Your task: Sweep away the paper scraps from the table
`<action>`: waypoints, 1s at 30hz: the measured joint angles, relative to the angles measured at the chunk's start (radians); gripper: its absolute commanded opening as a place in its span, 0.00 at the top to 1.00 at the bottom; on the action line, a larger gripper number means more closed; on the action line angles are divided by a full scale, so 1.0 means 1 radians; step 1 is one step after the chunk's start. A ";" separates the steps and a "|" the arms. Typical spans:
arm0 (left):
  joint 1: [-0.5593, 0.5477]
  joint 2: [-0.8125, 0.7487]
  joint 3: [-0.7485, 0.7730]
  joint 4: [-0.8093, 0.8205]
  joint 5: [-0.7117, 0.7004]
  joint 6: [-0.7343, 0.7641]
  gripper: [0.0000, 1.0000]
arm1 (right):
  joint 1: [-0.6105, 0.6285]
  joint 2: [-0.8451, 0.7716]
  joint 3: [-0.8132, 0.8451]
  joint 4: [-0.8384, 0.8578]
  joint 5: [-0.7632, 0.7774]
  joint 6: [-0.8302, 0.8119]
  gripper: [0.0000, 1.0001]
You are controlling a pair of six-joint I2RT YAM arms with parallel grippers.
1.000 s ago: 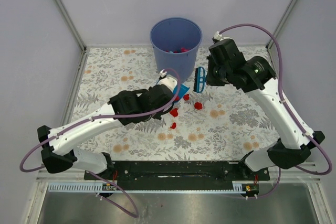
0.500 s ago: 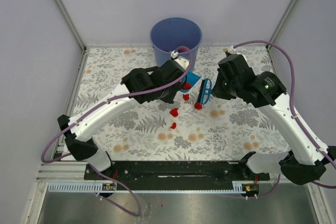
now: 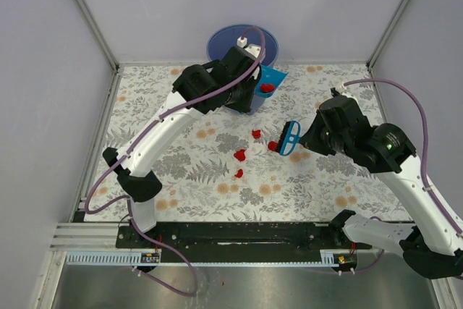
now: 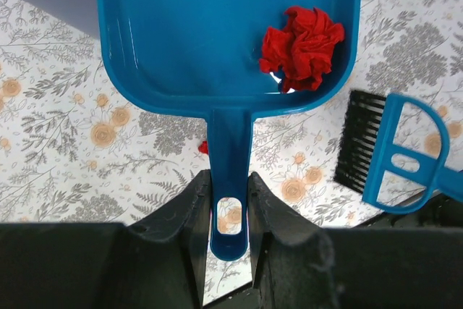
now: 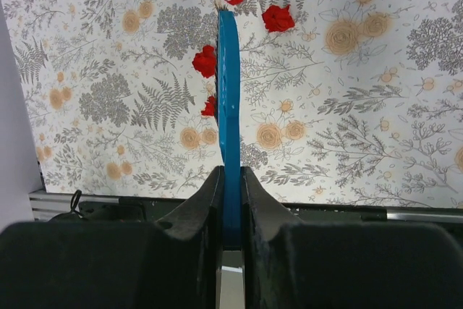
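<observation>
1. The left gripper [image 4: 230,204] was clamped on the dustpan [image 4: 188,34] handle with one scrap [image 4: 302,47] aboard, lifted beside the bin [image 3: 221,37] at the table's [image 3: 137,99] far edge. Tipping it in looked like the next move.
2. Loose paper scraps [image 3: 240,155] lay mid-table.
3. The right gripper [image 5: 230,182] pinched the brush [image 3: 290,138] beside them, seemingly ready for another sweep.

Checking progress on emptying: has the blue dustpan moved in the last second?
Yes. In the top view the dustpan has travelled away from the arm bases, from beside the loose paper scraps up to the blue bucket rim.
</observation>
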 measured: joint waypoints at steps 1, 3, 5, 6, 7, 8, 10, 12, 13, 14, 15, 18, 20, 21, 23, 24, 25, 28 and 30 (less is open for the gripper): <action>0.008 0.008 0.015 -0.001 0.011 -0.002 1.00 | 0.000 -0.010 -0.011 0.001 -0.003 0.007 1.00; 0.025 0.022 0.039 0.000 0.030 -0.008 1.00 | 0.000 -0.031 -0.033 0.002 -0.008 0.021 1.00; 0.039 0.034 0.058 0.001 0.050 -0.014 1.00 | 0.000 -0.052 -0.058 0.002 -0.010 0.036 1.00; 0.049 0.043 0.069 0.000 0.063 -0.019 1.00 | 0.000 -0.067 -0.076 0.007 -0.014 0.045 1.00; 0.059 0.052 0.081 0.000 0.074 -0.026 1.00 | 0.000 -0.077 -0.087 0.008 -0.018 0.050 1.00; 0.068 0.060 0.092 0.002 0.085 -0.032 1.00 | 0.000 -0.087 -0.101 0.008 -0.026 0.057 1.00; 0.088 0.072 0.110 0.010 0.108 -0.043 1.00 | 0.000 -0.103 -0.119 0.008 -0.033 0.067 1.00; 0.109 0.079 0.120 0.024 0.132 -0.058 1.00 | 0.000 -0.114 -0.132 0.009 -0.035 0.075 1.00; 0.120 0.079 0.120 0.036 0.151 -0.067 1.00 | 0.000 -0.118 -0.138 0.009 -0.035 0.077 1.00; 0.130 0.079 0.120 0.045 0.167 -0.075 1.00 | 0.000 -0.120 -0.140 0.009 -0.036 0.078 1.00; 0.142 0.079 0.120 0.057 0.186 -0.086 1.00 | 0.000 -0.120 -0.142 0.009 -0.035 0.079 1.00; 0.185 0.081 0.122 0.094 0.250 -0.124 1.00 | 0.000 -0.120 -0.145 0.019 -0.039 0.081 1.00; 0.211 0.086 0.129 0.124 0.290 -0.148 1.00 | 0.000 -0.120 -0.148 0.029 -0.049 0.081 1.00; 0.224 0.093 0.140 0.138 0.307 -0.159 1.00 | 0.000 -0.120 -0.150 0.031 -0.054 0.082 1.00; 0.248 0.105 0.159 0.171 0.336 -0.180 1.00 | 0.000 -0.120 -0.154 0.034 -0.060 0.082 1.00; 0.260 0.110 0.164 0.190 0.352 -0.195 1.00 | 0.000 -0.120 -0.157 0.034 -0.061 0.082 1.00; 0.272 0.113 0.166 0.211 0.372 -0.213 1.00 | 0.000 -0.120 -0.161 0.037 -0.061 0.082 1.00; 0.302 0.126 0.166 0.264 0.433 -0.265 1.00 | 0.000 -0.120 -0.167 0.043 -0.063 0.082 1.00; 0.319 0.138 0.166 0.303 0.477 -0.304 1.00 | 0.000 -0.120 -0.168 0.048 -0.069 0.082 1.00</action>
